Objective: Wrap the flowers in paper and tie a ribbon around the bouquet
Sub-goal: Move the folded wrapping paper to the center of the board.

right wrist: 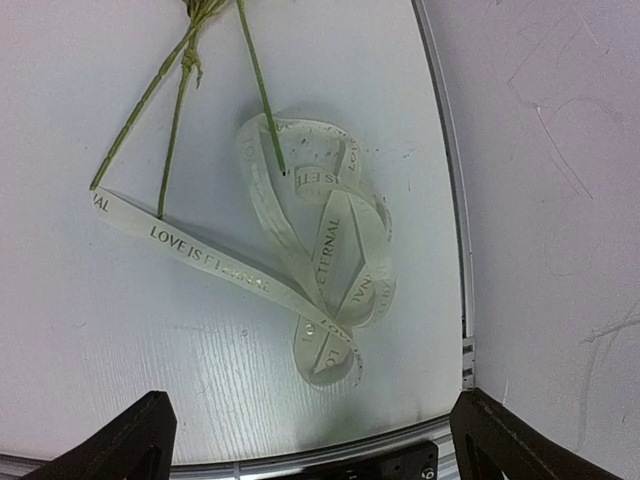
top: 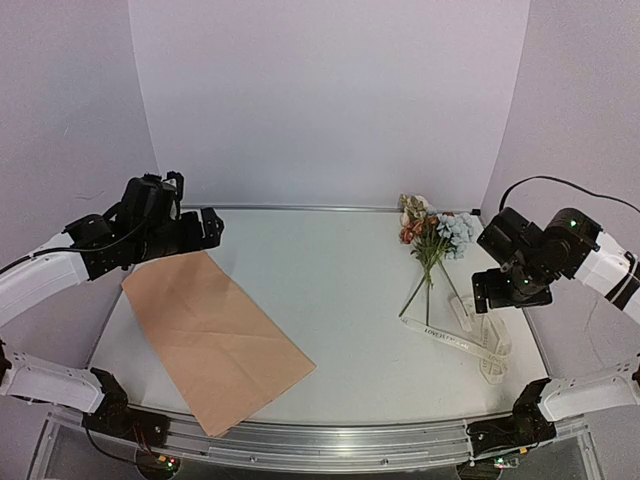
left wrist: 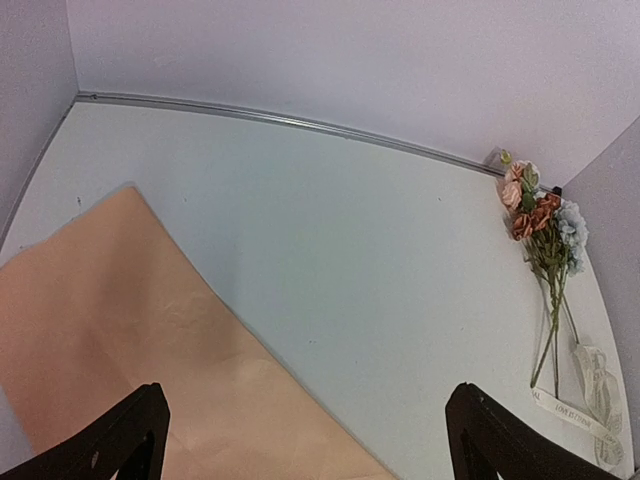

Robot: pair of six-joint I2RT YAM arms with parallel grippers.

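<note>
Bunch of pale blue, pink and cream artificial flowers lies far right on the white worktop, stems pointing toward the near edge. The right hand hovers just beside them, wide open, empty, nearer; the left hand, also open and empty, sits by the tan kraft paper sheet.

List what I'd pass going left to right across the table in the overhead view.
paper → flowers → right gripper. The ribbon overlaps the flowers sideways, so it is left out.
</note>
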